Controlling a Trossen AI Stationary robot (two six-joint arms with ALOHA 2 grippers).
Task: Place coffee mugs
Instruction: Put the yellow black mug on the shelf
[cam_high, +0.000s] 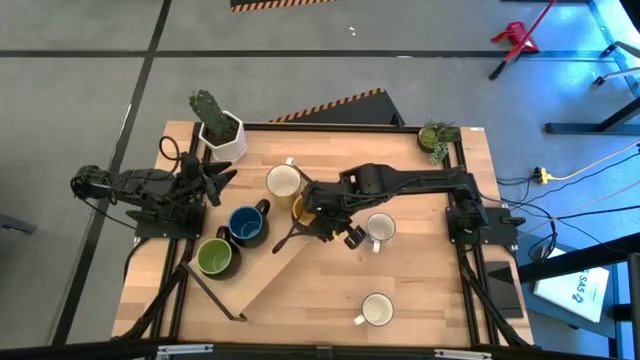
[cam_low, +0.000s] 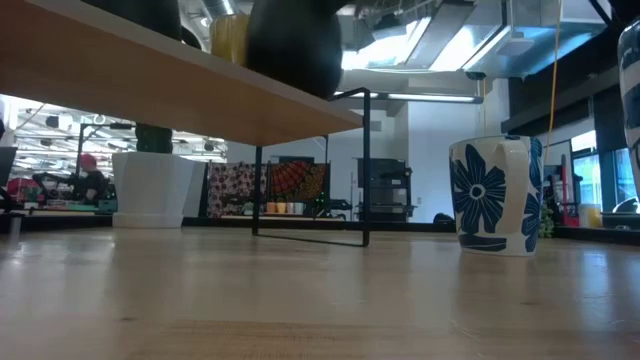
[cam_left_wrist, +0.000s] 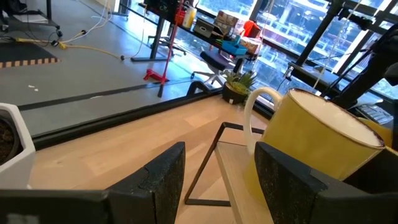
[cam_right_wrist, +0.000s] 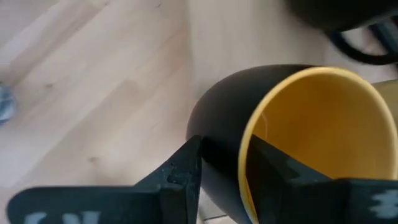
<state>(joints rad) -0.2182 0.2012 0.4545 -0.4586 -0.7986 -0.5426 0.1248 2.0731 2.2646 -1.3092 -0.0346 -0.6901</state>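
My right gripper (cam_high: 308, 210) is part open around the rim of a mug that is dark outside and yellow-orange inside (cam_right_wrist: 298, 124), over the wooden shelf (cam_high: 275, 270). The cream mug (cam_high: 284, 181) stands just beyond it, and the dark blue mug (cam_high: 247, 224) and green mug (cam_high: 214, 257) stand on the shelf. Two white mugs (cam_high: 380, 228) (cam_high: 377, 310) stand on the table, one of them with blue flowers (cam_low: 495, 195). My left gripper (cam_left_wrist: 221, 155) is open beside the cactus pot (cam_high: 222, 135), facing the cream mug (cam_left_wrist: 311, 137) and touching nothing. My right gripper does not yet grip the yellow-orange mug's rim (cam_right_wrist: 244, 155). One finger (cam_right_wrist: 180, 171) is outside on the dark wall and the other (cam_right_wrist: 273, 168) is inside the cup. The fingers come from above, slanting from the table's right. Whether its base rests on the shelf, I cannot tell.
The shelf is a long board on thin black legs (cam_low: 365, 170), running slantwise from the table's middle to its near left. A white cactus pot (cam_low: 150, 190) stands at the far left and a small green plant (cam_high: 438, 135) at the far right corner.
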